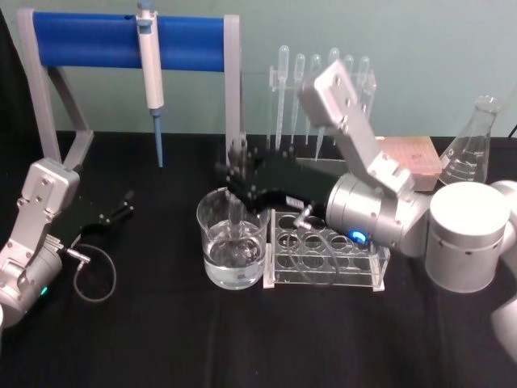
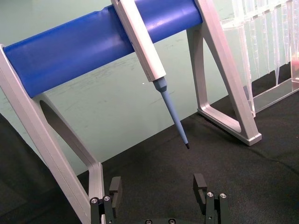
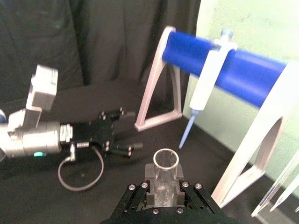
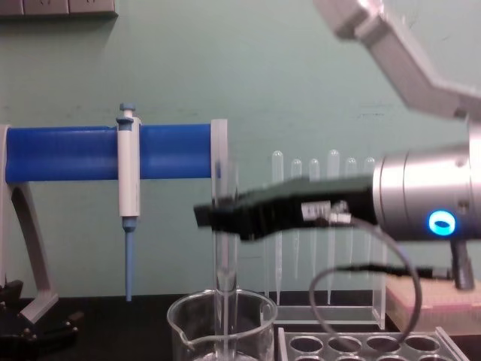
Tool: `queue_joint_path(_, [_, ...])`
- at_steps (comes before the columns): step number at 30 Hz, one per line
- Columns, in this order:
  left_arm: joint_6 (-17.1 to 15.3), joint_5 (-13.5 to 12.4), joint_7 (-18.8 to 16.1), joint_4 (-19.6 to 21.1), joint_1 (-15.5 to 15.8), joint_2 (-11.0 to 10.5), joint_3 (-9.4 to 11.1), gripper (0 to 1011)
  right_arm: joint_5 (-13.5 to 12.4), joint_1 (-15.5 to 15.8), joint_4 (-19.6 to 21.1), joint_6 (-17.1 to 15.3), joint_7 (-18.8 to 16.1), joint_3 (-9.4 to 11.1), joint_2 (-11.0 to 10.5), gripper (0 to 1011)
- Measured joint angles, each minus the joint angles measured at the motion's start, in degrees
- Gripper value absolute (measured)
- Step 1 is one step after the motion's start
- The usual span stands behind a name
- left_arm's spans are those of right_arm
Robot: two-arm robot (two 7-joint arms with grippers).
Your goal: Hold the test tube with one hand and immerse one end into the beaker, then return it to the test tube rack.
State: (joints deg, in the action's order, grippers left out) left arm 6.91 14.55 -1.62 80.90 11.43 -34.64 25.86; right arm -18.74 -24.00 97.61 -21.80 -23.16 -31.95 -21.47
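Left to right for you. Left end effector [image 1: 121, 208] sits parked low on the black counter [image 1: 161, 339] at the left edge, arm folded, grey cable looped beside it; in the left wrist view its fingers [image 2: 115, 190] stand well apart with nothing between them.

Behind it stands the grey stand [image 1: 48, 105] with a blue bar, and the white pipettor [image 1: 150, 61] hangs from that bar, blue tip down, clear of the counter.

Centre: the beaker [image 1: 233, 242] stands upright on the counter, partly filled with clear liquid, spout on the left in the chest view. The tube [image 4: 225, 248] is clear glass, upright, and its lower end is down inside the beaker; the open rim points up in the right wrist view [image 3: 166, 160].

Right end effector [image 1: 242, 187] reaches in from the right, held level above the beaker, and is clamped on the tube's upper part. It carries a small white label, too blurred to read. Its silver wrist shows a lit blue ring, with a grey cable looping below.

Just right of the beaker is a clear tube rack [image 1: 323, 263], touching or nearly so. Behind stand the pipettes [image 1: 323, 97] in a clear holder. A conical flask [image 1: 471, 149] is at the far right; its printed markings are unreadable.
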Motion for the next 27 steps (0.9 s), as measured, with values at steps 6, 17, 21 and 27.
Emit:
queue_joint_path(6, [0.0,0.0,0.0,0.0,0.0,0.0,0.0,1000,-0.8,-0.5,4.7,-2.6,0.9,1.9,-0.4,225])
queue_joint_path(17, [0.0,0.0,0.0,0.0,0.0,0.0,0.0,1000,-3.2,2.6,15.7,-7.8,2.8,5.8,-5.4,225])
queue_joint_path(21, [0.0,0.0,0.0,0.0,0.0,0.0,0.0,1000,-4.3,6.2,19.7,-8.5,3.8,8.7,-8.3,225])
queue_joint_path(27, [0.0,0.0,0.0,0.0,0.0,0.0,0.0,1000,-6.2,13.5,23.8,-7.7,5.4,13.6,-12.4,225])
